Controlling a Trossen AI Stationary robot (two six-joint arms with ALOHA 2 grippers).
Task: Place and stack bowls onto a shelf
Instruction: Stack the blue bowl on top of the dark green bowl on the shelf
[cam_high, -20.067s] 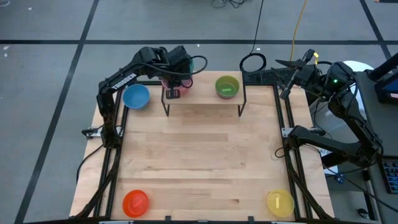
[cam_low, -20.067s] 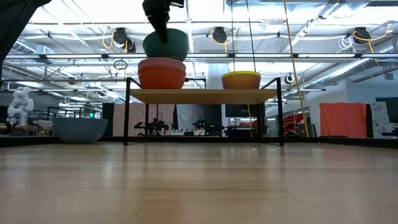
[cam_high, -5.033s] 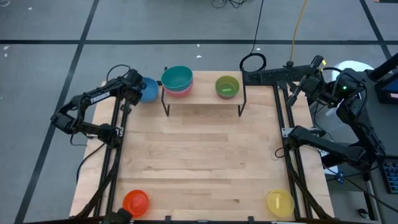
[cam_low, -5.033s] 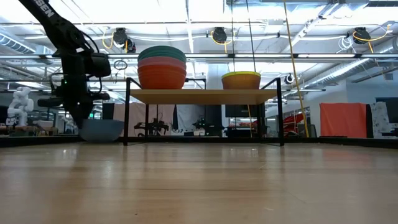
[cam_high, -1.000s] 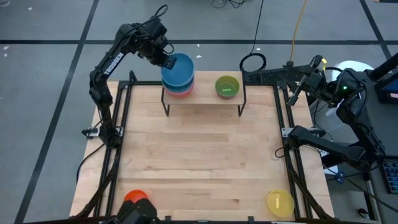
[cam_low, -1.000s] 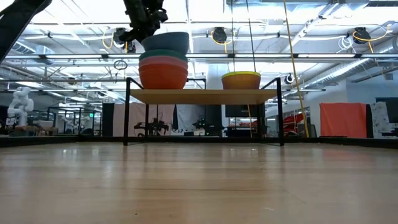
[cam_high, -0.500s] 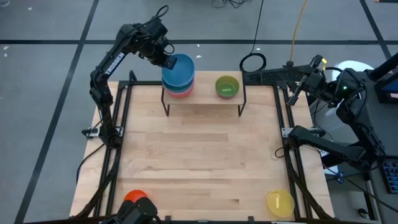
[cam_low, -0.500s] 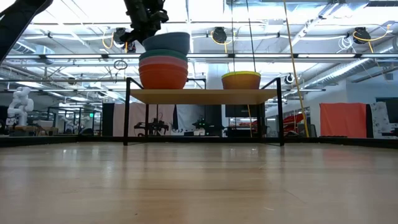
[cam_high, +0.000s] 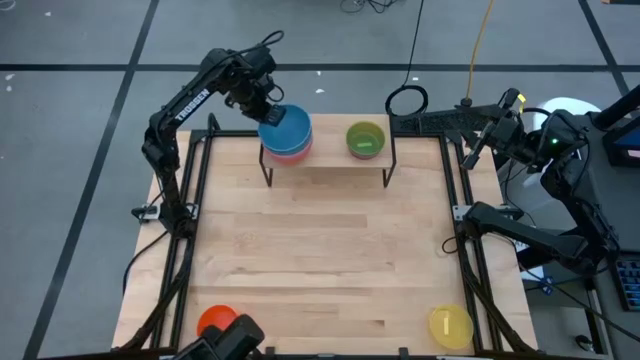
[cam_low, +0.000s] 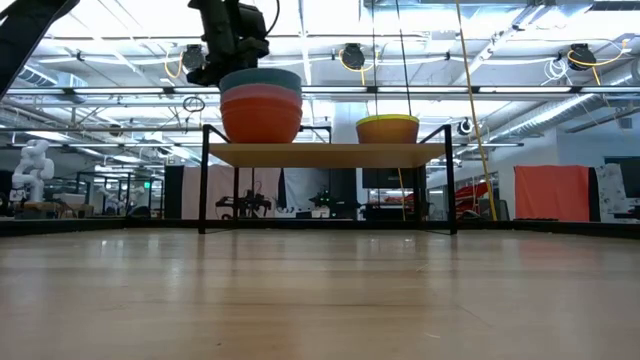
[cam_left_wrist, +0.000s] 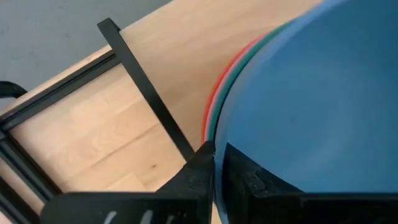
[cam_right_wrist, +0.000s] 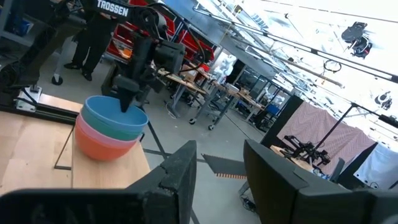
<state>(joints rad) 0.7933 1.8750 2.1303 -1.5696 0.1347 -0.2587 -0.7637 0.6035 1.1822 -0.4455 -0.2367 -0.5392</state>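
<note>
The blue bowl (cam_high: 289, 128) sits nested on top of a stack of bowls at the left end of the shelf (cam_high: 330, 166). In the low view the stack shows blue (cam_low: 260, 78), pink (cam_low: 260, 93) and red (cam_low: 260, 120). The left wrist view shows a teal rim (cam_left_wrist: 219, 104) under the blue. My left gripper (cam_high: 267, 112) is shut on the blue bowl's rim. A green bowl (cam_high: 365, 139) stands on the shelf's right end. My right gripper (cam_right_wrist: 217, 168) is open and empty, beyond the table's far right corner (cam_high: 468, 143). My left gripper pinches the blue bowl's rim (cam_left_wrist: 219, 148) on its far left side, one finger inside the bowl (cam_left_wrist: 252, 179) and one outside (cam_left_wrist: 198, 171). The fingers come from above, slanting in from the far left. The bowl sits level, nested in the stack.
An orange bowl (cam_high: 214, 322) lies at the table's near left corner and a yellow bowl (cam_high: 450, 325) at its near right corner. A dark object (cam_high: 236, 340) shows at the near edge beside the orange bowl. The black table frame (cam_high: 190, 200) runs along both sides.
My left gripper has gone down and a little toward the near edge with the blue bowl. The bowl stood tilted and raised above the teal one; now it has sunk into the stack and sits level. The gripper still holds its rim.
</note>
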